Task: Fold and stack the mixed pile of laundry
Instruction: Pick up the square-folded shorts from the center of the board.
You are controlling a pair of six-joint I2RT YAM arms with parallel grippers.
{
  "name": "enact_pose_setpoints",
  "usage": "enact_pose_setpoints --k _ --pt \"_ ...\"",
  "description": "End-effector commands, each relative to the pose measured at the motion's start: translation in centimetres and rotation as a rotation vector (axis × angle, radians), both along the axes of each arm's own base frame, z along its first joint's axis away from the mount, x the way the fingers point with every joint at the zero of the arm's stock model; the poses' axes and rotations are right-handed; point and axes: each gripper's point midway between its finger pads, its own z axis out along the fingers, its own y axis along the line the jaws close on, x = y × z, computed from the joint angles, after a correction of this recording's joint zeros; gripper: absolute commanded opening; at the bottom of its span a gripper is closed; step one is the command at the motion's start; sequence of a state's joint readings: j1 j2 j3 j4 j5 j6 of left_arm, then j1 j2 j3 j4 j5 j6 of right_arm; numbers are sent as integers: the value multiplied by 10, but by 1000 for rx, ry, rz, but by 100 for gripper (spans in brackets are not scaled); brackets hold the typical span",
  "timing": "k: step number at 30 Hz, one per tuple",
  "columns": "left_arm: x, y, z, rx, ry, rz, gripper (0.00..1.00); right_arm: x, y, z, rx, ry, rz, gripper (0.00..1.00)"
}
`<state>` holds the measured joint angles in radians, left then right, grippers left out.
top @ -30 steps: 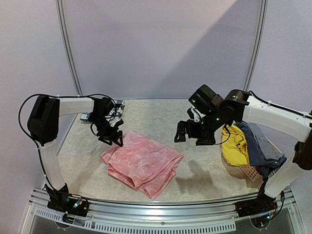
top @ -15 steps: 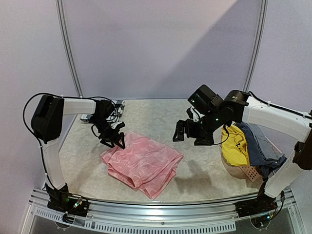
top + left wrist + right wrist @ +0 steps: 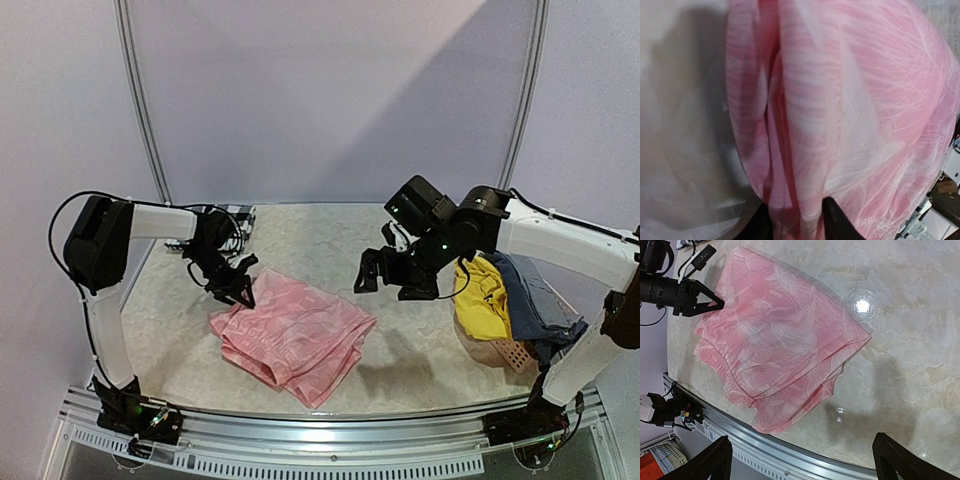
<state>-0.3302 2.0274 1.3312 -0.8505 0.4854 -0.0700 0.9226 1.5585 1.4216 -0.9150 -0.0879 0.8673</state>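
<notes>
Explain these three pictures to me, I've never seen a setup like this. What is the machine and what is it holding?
These are two robot arms bolted at the near edge of a marbled table. The wide picture looks down from above and behind them; the other two come from a small camera on each wrist. On the table lies a pink garment, loosely folded. At the right, a yellow garment and a blue-grey one are heaped over a salmon basket. The left end effector has the pink cloth's edge between its fingers; whether it is clamped, I cannot tell. The right end effector hangs open above the table, holding nothing.
</notes>
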Motion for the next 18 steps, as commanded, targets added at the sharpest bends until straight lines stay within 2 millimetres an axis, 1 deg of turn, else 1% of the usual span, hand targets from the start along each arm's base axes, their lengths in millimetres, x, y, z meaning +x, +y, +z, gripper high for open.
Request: enact_pose_setpoints --k 1,6,7,10,11,14,15,18 --pt "-10 -9 -12 -2 30 25 27 -10 -7 2 -1 -1 18 99" --pt "0 -24 0 -50 -7 73 3 -14 -17 1 -9 -12 3 99" --pt "3 -27 4 -61 -16 82 0 -14 -20 0 -15 -16 -4 99" --pt "14 -35 16 -85 -48 115 0 -16 -28 0 -2 -31 -37 99" --pt "18 -36 20 -85 -58 127 0 -18 -31 3 18 -38 -49 99" --pt "31 -38 32 -77 -94 161 0 -22 -39 1 55 -50 -84 99" --pt "36 -39 36 -79 -103 168 0 -24 -42 4 81 -60 -99 99" --pt "49 -42 47 -76 -124 193 0 -30 -54 -1 96 -60 -126 99"
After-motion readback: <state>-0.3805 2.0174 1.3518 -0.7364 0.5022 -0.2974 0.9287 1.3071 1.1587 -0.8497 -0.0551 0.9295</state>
